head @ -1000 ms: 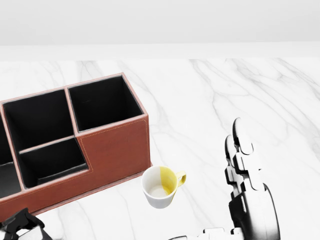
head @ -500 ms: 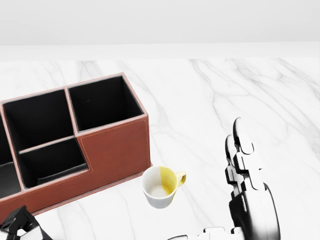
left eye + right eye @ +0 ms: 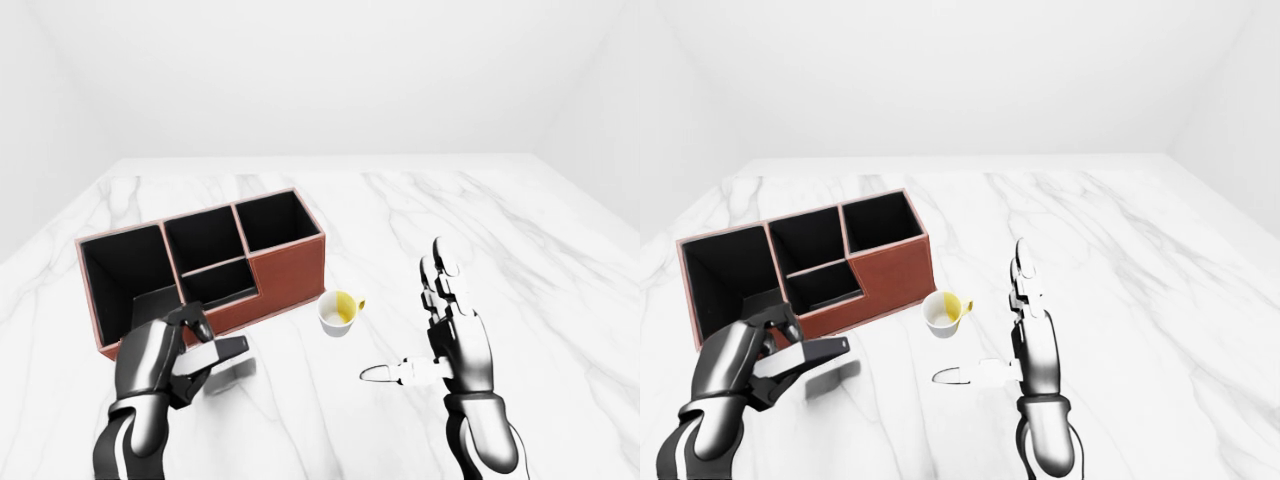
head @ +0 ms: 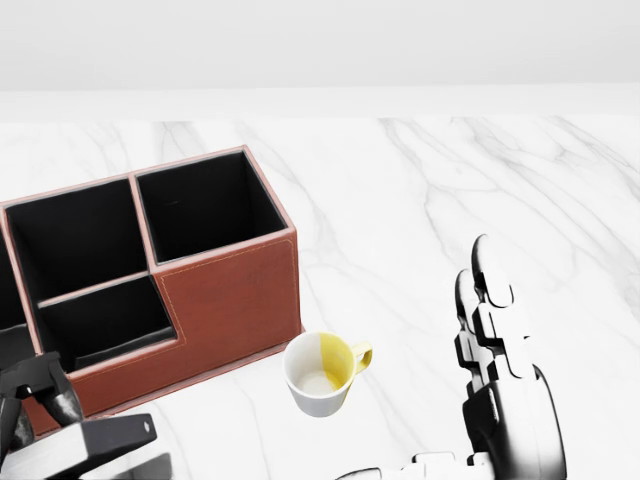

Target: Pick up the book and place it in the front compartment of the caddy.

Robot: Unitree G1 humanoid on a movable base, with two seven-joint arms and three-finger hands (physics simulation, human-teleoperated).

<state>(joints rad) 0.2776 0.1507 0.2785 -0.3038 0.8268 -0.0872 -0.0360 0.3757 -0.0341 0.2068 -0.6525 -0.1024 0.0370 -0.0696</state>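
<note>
My left hand (image 3: 190,348) is shut on the book (image 3: 222,352), a thin grey slab held nearly flat just above the marble. It is below the brown caddy (image 3: 285,275) in the left-eye view, and the book's edge shows at the bottom left of the head view (image 4: 75,447). The caddy has several black compartments, with a low small one (image 3: 215,285) on the side nearest my left hand. My right hand (image 3: 420,330) is open and empty, fingers upright and thumb stretched left, to the right of the cup.
A white cup with a yellow inside and handle (image 3: 340,312) stands just right of the caddy's lower corner, between my two hands. The white marble tabletop (image 3: 500,230) stretches to the right and above. Pale walls stand behind.
My left hand has risen into the head view from the bottom left with the book, moving up and right toward the caddy. The right hand, cup and caddy have barely moved.
</note>
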